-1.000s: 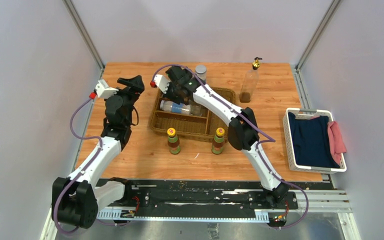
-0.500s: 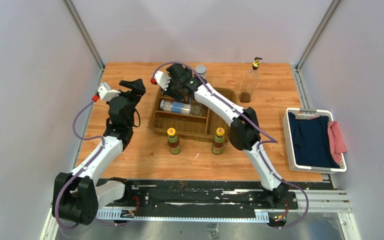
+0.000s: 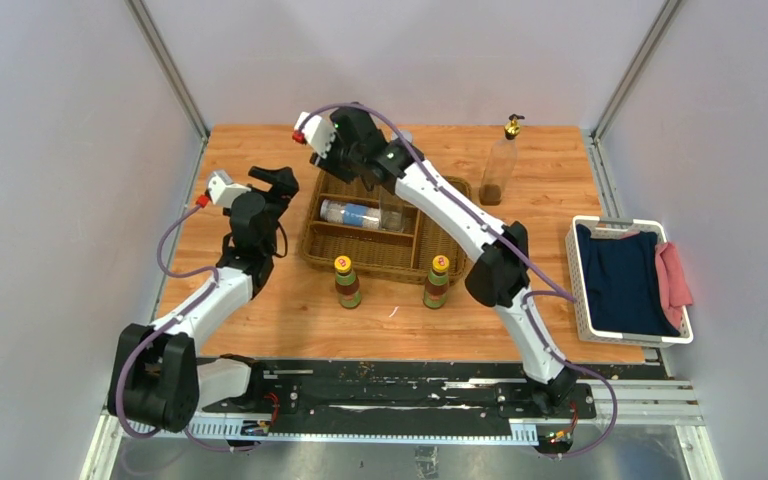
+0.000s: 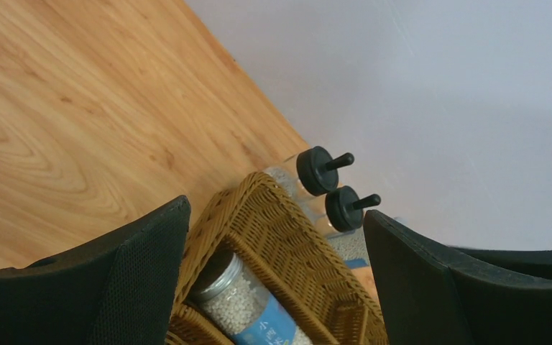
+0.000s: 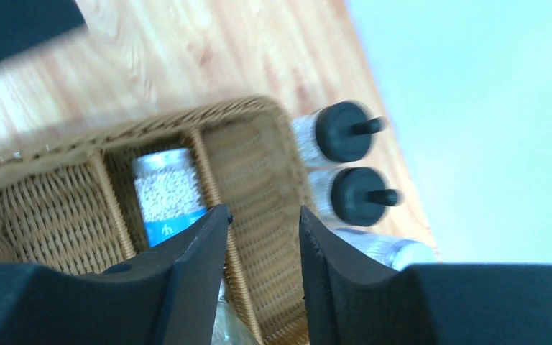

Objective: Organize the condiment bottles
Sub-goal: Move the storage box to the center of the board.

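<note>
Here the left gripper (image 4: 274, 213) is seen spread wide and empty, the right gripper (image 5: 263, 210) parted narrowly on nothing above the wicker basket (image 3: 385, 255); one grey-lidded jar (image 3: 352, 213) is laid inside it, two yellow-capped bottles (image 3: 348, 281) are stood just before it

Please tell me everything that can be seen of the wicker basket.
The basket is brown woven wicker, rectangular, split by dividers into compartments. It sits flat on the wooden table. A clear jar of white grains with a blue label lies on its side inside. The right arm reaches over its far part.
</note>
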`<state>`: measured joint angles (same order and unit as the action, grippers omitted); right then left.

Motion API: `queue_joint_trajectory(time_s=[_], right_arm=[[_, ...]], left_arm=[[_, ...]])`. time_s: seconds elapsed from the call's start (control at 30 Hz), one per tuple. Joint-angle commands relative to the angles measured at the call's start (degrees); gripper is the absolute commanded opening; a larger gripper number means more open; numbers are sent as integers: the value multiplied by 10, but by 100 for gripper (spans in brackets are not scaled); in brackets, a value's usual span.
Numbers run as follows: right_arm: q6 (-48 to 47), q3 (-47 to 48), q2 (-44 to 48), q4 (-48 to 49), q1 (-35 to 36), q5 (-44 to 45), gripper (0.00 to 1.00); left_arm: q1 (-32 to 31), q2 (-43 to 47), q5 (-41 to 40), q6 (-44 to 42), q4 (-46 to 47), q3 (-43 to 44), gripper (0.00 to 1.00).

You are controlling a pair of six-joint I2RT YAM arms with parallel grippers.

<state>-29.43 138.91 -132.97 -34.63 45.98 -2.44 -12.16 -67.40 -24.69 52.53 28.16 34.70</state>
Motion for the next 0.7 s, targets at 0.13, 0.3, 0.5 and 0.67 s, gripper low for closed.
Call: queue_joint_trajectory(time_s=[0.13, 0.3, 0.5, 0.67], right_arm=[[9, -9, 149, 101, 20, 112, 55], [29, -99, 221, 144, 23, 195, 58], [35, -183, 280, 171, 22, 274, 68], [36, -208, 294, 179, 20, 318, 72]], left_arm=[[-8, -46, -7, -6, -15, 24, 92], [-8, -91, 10, 8, -15, 30, 92], [-8, -135, 59, 21, -15, 50, 92], [-8, -139, 116, 23, -32, 67, 93]])
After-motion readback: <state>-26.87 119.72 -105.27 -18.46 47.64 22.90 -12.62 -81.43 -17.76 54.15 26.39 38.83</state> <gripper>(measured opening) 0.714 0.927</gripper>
